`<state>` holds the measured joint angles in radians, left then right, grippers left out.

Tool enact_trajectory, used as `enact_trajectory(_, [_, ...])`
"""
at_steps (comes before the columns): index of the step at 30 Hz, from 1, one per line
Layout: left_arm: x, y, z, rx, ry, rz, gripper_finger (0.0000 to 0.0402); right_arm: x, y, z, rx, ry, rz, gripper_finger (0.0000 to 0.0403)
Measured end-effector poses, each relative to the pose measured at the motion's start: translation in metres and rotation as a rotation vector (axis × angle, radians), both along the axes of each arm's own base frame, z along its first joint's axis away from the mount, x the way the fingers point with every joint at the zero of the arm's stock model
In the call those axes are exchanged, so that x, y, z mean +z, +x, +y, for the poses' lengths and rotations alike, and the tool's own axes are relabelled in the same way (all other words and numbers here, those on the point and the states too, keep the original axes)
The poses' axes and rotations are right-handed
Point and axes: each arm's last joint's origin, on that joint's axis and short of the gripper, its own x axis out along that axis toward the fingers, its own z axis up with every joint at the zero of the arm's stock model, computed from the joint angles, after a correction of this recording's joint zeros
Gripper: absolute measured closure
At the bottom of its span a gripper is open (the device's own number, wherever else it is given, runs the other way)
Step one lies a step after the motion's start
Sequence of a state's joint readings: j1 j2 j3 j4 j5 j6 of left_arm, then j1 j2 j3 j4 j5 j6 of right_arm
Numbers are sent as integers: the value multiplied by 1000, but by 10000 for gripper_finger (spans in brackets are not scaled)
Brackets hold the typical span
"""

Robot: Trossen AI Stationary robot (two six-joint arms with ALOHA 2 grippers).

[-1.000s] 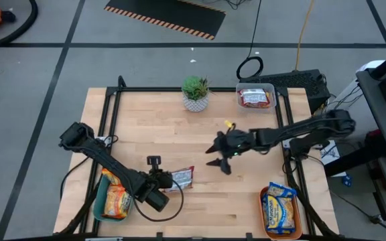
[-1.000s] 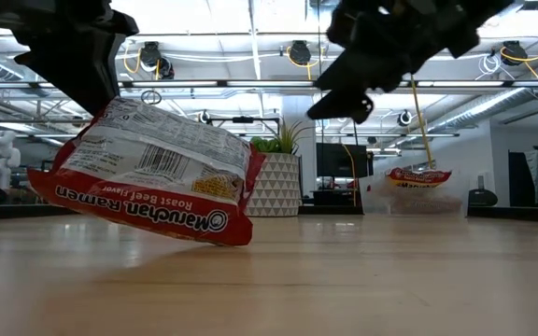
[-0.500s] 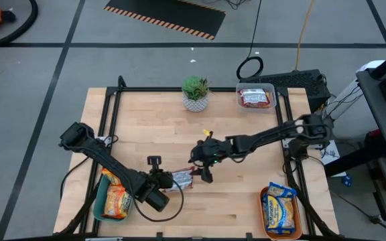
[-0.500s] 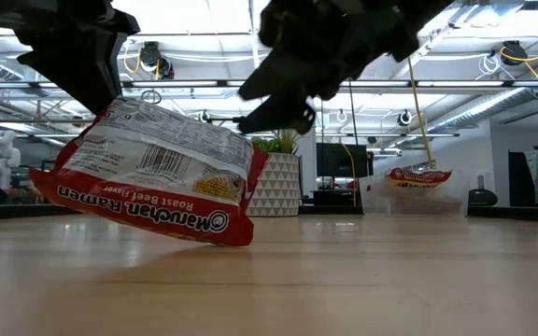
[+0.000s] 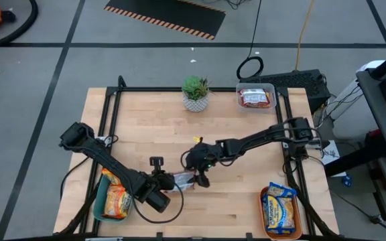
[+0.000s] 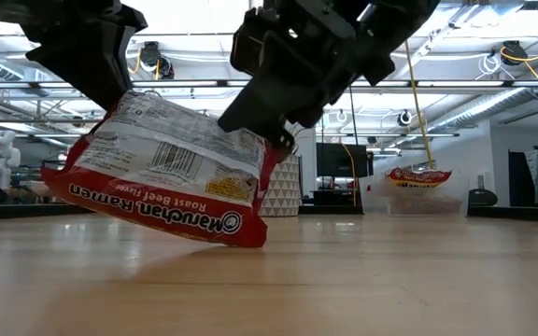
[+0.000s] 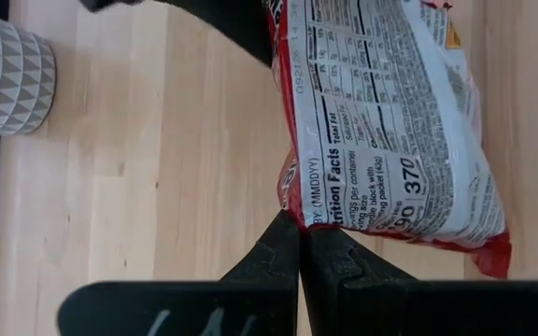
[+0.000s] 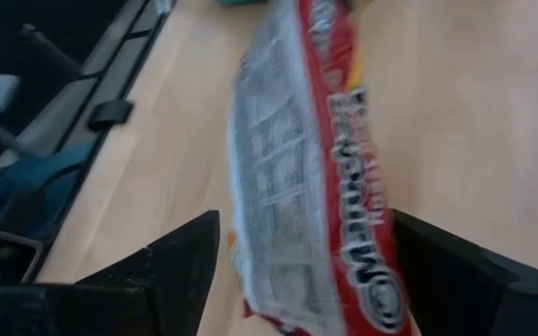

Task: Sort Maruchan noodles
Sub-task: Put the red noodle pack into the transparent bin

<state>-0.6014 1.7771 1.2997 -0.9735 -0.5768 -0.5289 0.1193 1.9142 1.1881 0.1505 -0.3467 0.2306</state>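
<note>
While the left gripper (image 7: 301, 245) pinches the red noodle packet's (image 6: 166, 168) edge above the table (image 5: 246, 201), the right gripper's (image 8: 297, 271) spread fingers straddle its other end. A clear tub (image 5: 256, 98) holds another red packet; the teal tray (image 5: 98, 204) and orange tray (image 5: 263, 207) hold more.

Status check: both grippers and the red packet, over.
Left gripper shut on red ramen packet, one corner on the table. Right gripper open, jaws straddling the packet's other end. Nothing in the way.
</note>
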Motion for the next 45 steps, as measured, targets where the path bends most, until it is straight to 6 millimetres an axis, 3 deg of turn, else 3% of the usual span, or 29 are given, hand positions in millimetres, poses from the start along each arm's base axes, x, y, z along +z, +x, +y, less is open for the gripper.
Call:
enact_trajectory(9, [0, 0, 0, -8, 13, -2, 401, -2, 0, 1, 31, 42, 20, 145])
enact_trajectory(26, [1, 1, 0, -14, 43, -27, 401, -3, 1, -9, 4, 41, 21, 306])
enact_trajectory(34, [1, 2, 0, 48, 17, -64, 395, -2, 1, -10, 10, 31, 9, 331])
enact_trajectory(37, [1, 2, 0, 97, -5, -89, 360, -2, 1, -11, 15, 23, 3, 332])
enact_trajectory(45, [1, -6, 4, 274, -37, -116, 198, 11, -2, -25, 5, -11, -25, 333])
